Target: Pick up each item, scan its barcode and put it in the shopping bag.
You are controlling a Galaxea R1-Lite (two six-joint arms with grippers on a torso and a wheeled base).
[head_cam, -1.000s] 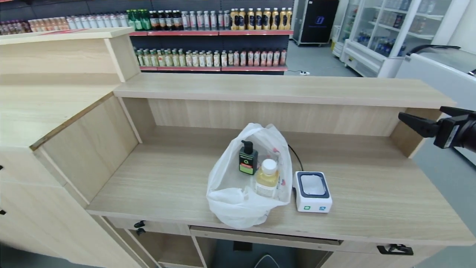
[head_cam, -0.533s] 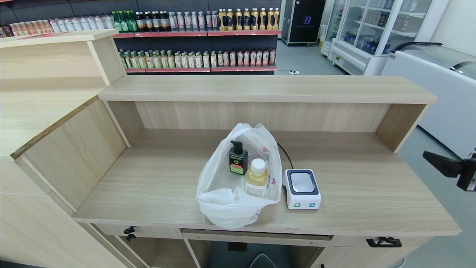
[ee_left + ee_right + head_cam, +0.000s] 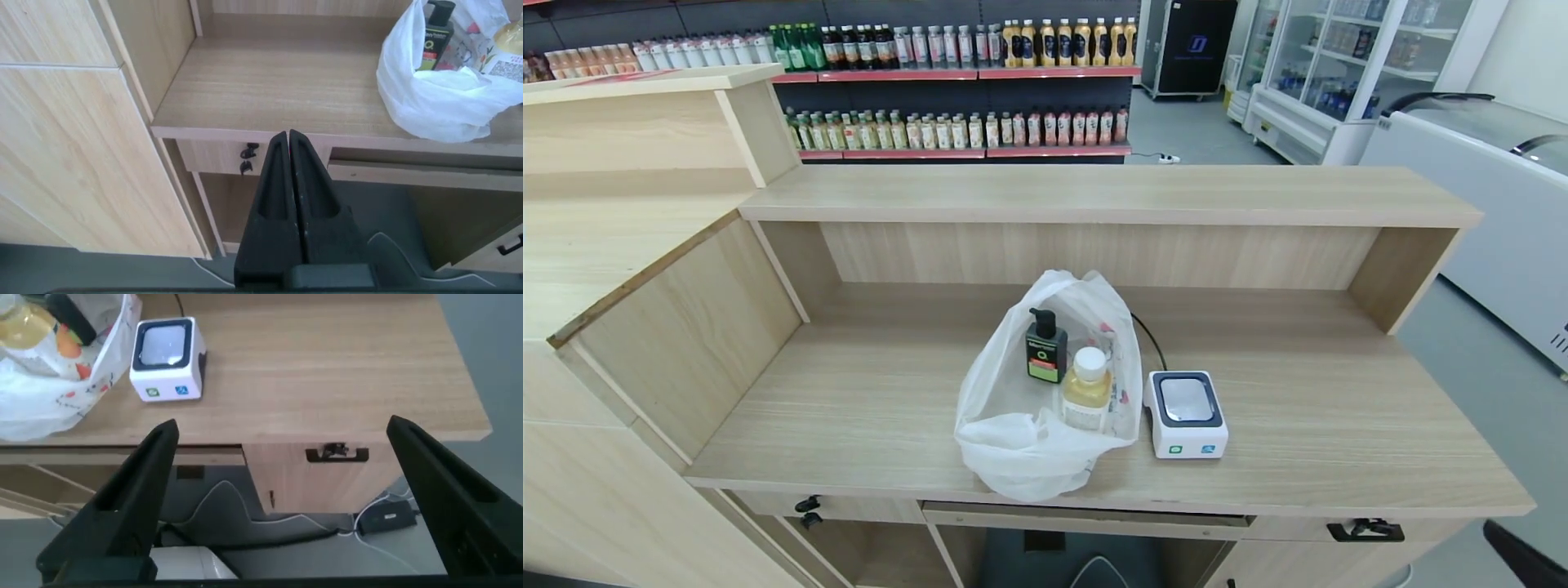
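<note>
You have both items in the shopping bag already: the dark pump bottle and the yellow-filled bottle stand upright side by side, long axes vertical. The bag sits mid-bench, and the scanner is just beside it on the robot's right.

Your left gripper is pressed fully closed with nothing in it. It hangs below the bench's front edge, and the bag lies up, forward and to its right. Your right gripper is spread wide and holds nothing. It is also below the front edge, out past the scanner, so the scanner lies between it and the bag.

The left arm looks nearer the bag and the right arm nearer the scanner. I see no loose item on the bench, so I judge the task as good as done. Any further reach would have to go up over the bench edge first.
</note>
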